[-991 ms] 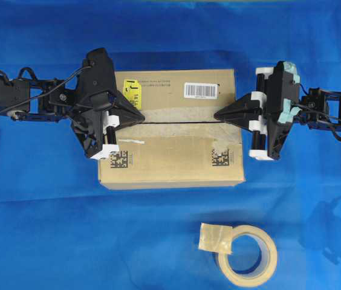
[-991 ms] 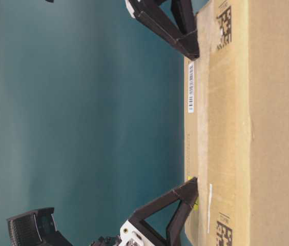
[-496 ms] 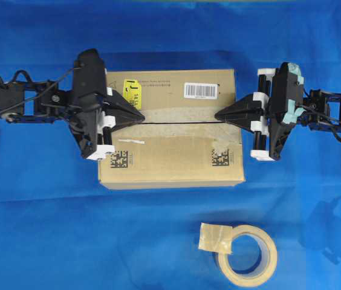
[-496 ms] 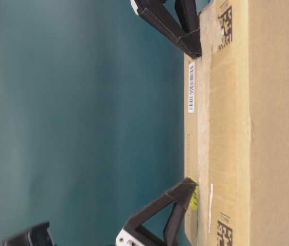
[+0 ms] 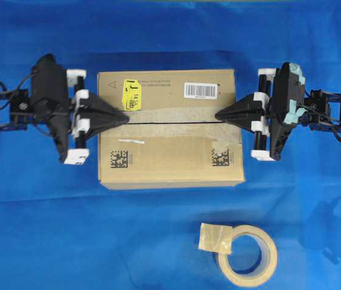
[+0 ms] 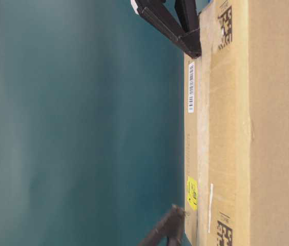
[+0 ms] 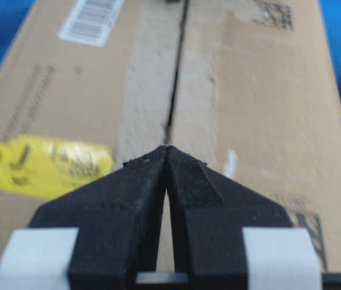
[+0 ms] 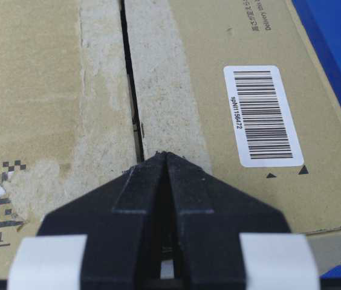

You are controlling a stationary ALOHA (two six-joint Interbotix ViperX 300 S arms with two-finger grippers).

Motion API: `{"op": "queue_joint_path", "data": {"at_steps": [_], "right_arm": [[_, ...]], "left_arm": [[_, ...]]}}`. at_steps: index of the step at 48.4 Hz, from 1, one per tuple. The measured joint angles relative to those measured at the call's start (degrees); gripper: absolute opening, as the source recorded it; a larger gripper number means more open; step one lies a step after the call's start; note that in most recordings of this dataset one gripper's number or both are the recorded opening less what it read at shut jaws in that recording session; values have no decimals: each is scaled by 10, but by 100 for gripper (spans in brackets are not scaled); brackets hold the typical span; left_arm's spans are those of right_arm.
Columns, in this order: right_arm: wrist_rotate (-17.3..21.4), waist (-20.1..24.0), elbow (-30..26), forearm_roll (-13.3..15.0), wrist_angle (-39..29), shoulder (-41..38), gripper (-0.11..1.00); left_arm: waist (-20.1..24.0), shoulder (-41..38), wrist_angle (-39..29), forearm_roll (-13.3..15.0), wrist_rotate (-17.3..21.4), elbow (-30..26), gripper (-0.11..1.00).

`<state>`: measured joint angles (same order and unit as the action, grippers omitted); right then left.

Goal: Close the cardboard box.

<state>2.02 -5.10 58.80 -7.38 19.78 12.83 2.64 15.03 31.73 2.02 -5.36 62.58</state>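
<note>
The cardboard box (image 5: 170, 151) lies on the blue cloth with its two long top flaps folded flat, meeting at a dark seam (image 5: 176, 122) along old tape residue. A yellow sticker (image 5: 133, 95) and a barcode label (image 5: 201, 90) sit on the far flap. My left gripper (image 5: 125, 115) is shut and empty, its tip over the box's left end at the seam (image 7: 167, 147). My right gripper (image 5: 217, 115) is slightly open, and empty too, its tip resting at the seam on the right end (image 8: 167, 154). In the table-level view the box (image 6: 236, 133) fills the right side.
A roll of beige tape (image 5: 247, 255) with a loose end lies on the cloth in front of the box to the right. Blue cloth (image 5: 49, 229) covers the whole table around the box.
My left arm has drawn back to the left, so its shut tip now sits near the box's left edge instead of further in over the flaps. The right gripper has stayed put.
</note>
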Motion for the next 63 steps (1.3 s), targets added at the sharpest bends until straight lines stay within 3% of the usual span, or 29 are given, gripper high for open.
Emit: {"op": "queue_joint_path", "data": {"at_steps": [15, 63], "right_arm": [[1, -1, 0, 0, 4, 0, 0], [-1, 2, -1, 1, 4, 0, 0]], "left_arm": [[-7, -17, 81, 1, 0, 46, 0], [-6, -51, 87, 3, 0, 46, 0]]}}
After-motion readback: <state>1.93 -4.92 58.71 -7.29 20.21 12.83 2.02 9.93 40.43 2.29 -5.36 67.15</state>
